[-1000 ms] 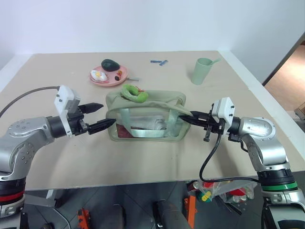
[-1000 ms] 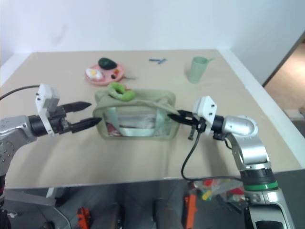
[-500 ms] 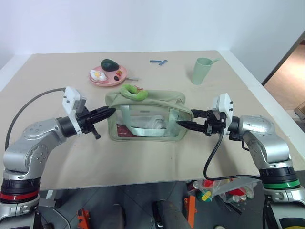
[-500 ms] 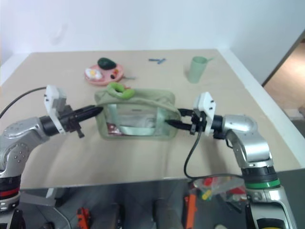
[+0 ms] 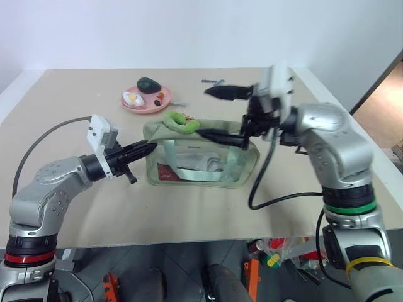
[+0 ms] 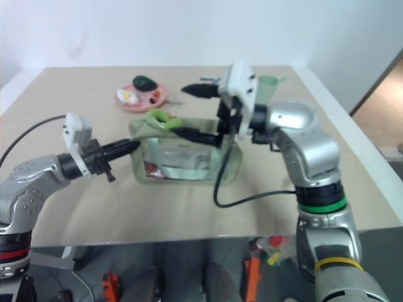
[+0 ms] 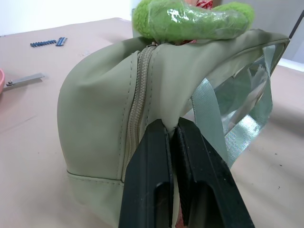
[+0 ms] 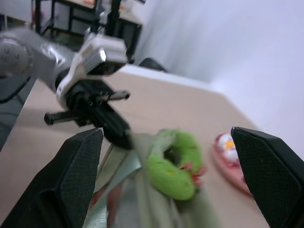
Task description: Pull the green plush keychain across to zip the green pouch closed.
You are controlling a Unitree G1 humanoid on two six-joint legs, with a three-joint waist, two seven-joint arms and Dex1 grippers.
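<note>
Right now the green plush keychain [image 5: 180,121] sits on top of the green pouch [image 5: 201,161] at its left end, mid-table. From nine o'clock the left gripper [image 7: 172,137] pinches that end's fabric, fingers closed tight. Above the pouch's right half, the right gripper [image 5: 214,113] hangs with fingers spread wide, gripping nothing.
</note>
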